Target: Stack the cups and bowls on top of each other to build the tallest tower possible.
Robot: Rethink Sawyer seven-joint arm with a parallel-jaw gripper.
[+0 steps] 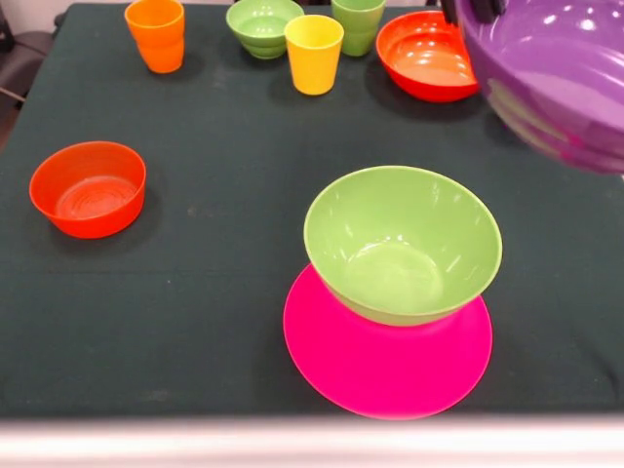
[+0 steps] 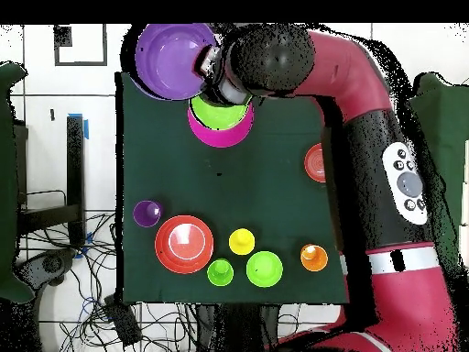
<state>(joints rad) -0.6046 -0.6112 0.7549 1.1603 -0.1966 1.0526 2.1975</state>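
**Purple bowl in the air beside the green-on-pink stack**

The arm (image 2: 366, 119) reaches across the tabletop (image 1: 224, 244) and carries the purple bowl (image 1: 556, 73). In the front view this bowl hangs tilted at about 2 o'clock, off the cloth, higher than the other things. The gripper (image 2: 212, 75) sits at the bowl's rim; the fingers themselves are hidden, so I cannot tell how wide they are, but the bowl seems to hang from them.

At about 5 o'clock in the front view the pink plate (image 1: 390, 366) lies on the tabletop as a base, and the light green bowl (image 1: 402, 244) rests on it, upright, shifted a little to the far side. From overhead, the purple bowl is just beside this stack and overlaps its edge.

One orange-red bowl (image 1: 88, 188) stands alone at 9 o'clock. Along the far edge stand, from 11 to 1 o'clock, the orange cup (image 1: 156, 34), the small green bowl (image 1: 263, 26), the yellow cup (image 1: 313, 54), the green cup (image 1: 358, 24) and the second orange-red bowl (image 1: 427, 57). The purple cup (image 2: 147, 213) shows only in the overhead view, beside that orange-red bowl.
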